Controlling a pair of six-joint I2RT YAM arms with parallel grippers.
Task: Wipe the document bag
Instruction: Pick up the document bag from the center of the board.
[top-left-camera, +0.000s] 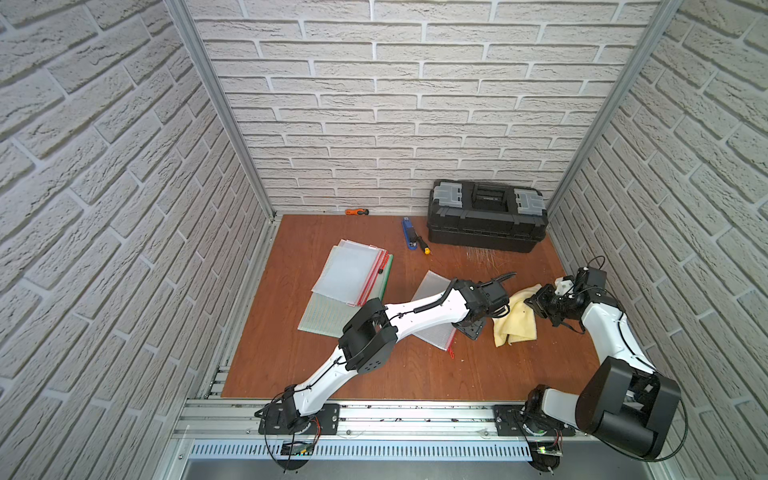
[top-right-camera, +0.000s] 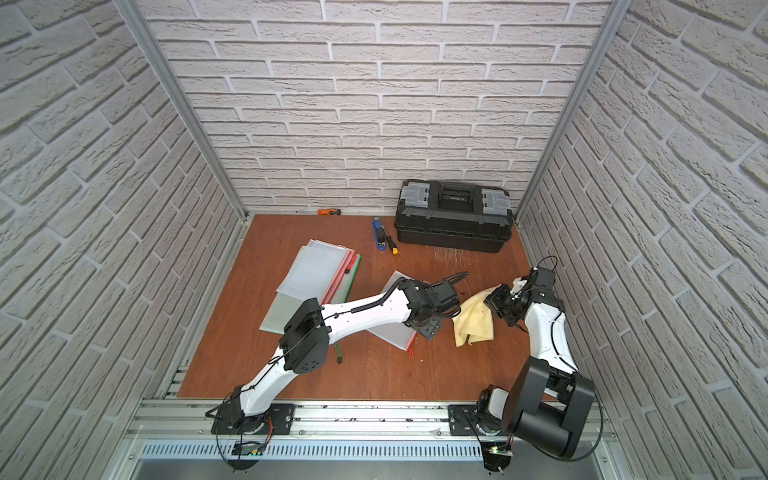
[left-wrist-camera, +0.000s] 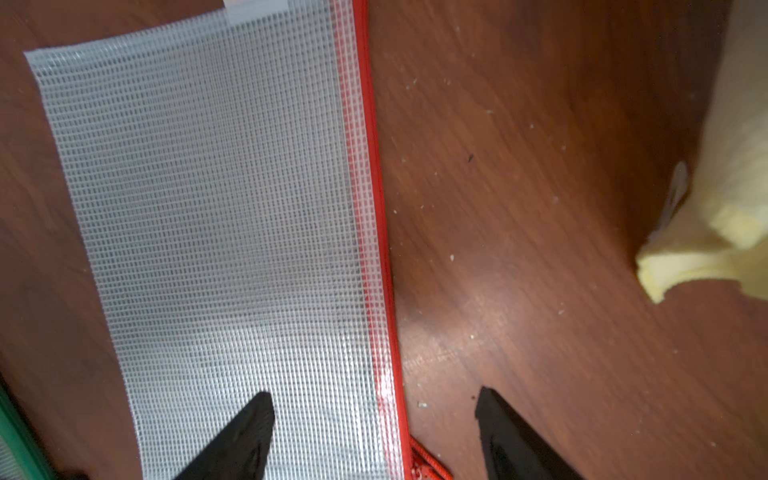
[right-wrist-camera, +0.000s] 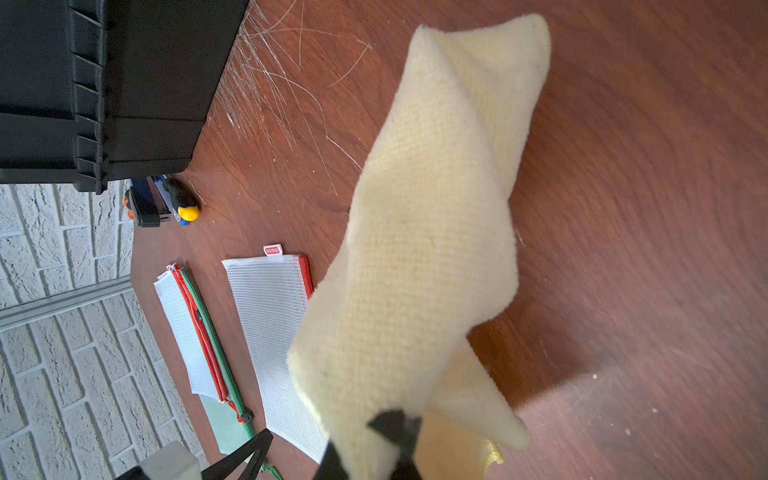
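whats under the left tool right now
The left tool is open over the mesh document bag, straddling its red zip edge: one fingertip above mesh, one above bare table. In both top views the arm covers the bag's middle.

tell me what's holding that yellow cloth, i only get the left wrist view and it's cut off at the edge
Observer: The right gripper is shut on the yellow cloth, holding one end up off the table.
Operator: is this red-zip bag the only one
Observer: No. A stack of document bags lies to its left, apart from it.
Operator: anything at the back
Observer: A black toolbox stands at the table's far right corner.
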